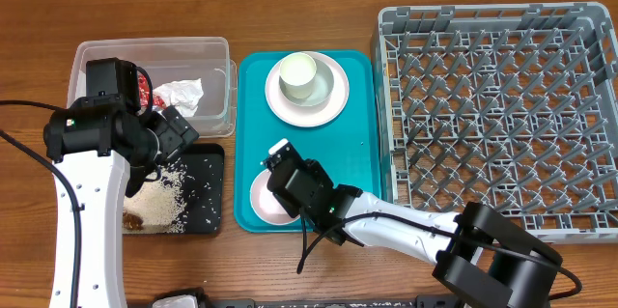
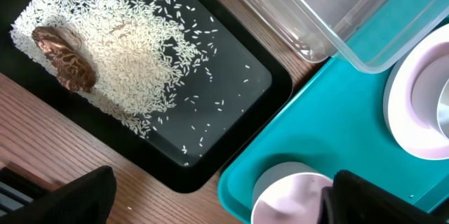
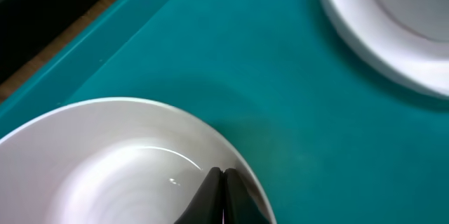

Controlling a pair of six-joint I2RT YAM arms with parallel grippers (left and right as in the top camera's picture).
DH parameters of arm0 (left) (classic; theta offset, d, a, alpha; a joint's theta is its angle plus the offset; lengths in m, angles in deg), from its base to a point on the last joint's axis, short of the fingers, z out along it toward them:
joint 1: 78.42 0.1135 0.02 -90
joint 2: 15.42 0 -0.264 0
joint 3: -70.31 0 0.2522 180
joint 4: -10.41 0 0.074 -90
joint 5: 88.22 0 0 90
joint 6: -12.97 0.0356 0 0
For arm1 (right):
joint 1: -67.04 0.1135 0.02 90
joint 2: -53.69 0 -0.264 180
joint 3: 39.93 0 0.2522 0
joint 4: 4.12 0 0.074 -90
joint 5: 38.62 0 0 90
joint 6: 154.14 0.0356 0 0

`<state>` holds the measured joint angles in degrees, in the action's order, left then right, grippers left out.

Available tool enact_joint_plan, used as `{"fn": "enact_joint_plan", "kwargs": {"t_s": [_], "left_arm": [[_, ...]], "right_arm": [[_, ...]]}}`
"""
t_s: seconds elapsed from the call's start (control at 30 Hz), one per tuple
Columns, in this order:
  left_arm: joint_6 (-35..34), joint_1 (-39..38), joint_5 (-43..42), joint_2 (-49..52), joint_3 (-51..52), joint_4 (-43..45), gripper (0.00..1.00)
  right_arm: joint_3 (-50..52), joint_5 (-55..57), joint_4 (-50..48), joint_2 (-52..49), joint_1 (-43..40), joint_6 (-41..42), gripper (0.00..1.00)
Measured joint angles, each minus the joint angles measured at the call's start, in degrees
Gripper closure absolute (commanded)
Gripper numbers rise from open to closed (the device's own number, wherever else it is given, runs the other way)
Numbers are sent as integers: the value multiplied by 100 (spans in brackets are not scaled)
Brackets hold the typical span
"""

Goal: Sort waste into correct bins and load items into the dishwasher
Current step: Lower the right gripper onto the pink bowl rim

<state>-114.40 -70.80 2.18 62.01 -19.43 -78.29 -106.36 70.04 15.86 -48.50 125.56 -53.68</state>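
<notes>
A white bowl (image 1: 259, 202) sits at the front left of the teal tray (image 1: 359, 168). It also shows in the right wrist view (image 3: 105, 168) and the left wrist view (image 2: 295, 196). My right gripper (image 1: 282, 168) is shut, its tips (image 3: 223, 175) just inside the bowl's rim with nothing visibly between them. A white plate (image 1: 330, 107) with a cup (image 1: 297, 76) stands at the tray's back. My left gripper (image 1: 176, 126) is open and empty (image 2: 217, 189), above the black tray (image 1: 208, 187), which holds rice (image 2: 126, 62) and a brown scrap (image 2: 66, 59).
A clear plastic bin (image 1: 154, 45) at the back left holds crumpled white paper (image 1: 181, 96) and a red wrapper (image 1: 145, 86). A grey dish rack (image 1: 492, 11) fills the right side. Bare wooden table lies along the front edge.
</notes>
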Motion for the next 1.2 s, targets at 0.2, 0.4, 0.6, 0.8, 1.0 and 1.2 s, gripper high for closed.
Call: {"fn": "enact_joint_plan", "kwargs": {"t_s": [0.2,0.4,0.6,0.8,1.0,1.2], "left_arm": [[0,0,0,0,0,0,0],[0,0,0,0,0,0,1],[0,0,2,0,0,0,0],[0,0,0,0,0,0,0],[0,0,0,0,0,0,1],[0,0,2,0,0,0,0]], "right_arm": [[0,299,-37,0,-251,0,96],[0,411,-153,0,-693,2,95],[0,448,-356,0,-949,-2,95],[-7,468,-479,0,-986,26,83],[-76,409,-42,166,-960,7,73],[-269,-522,369,925,-756,4,58]]}}
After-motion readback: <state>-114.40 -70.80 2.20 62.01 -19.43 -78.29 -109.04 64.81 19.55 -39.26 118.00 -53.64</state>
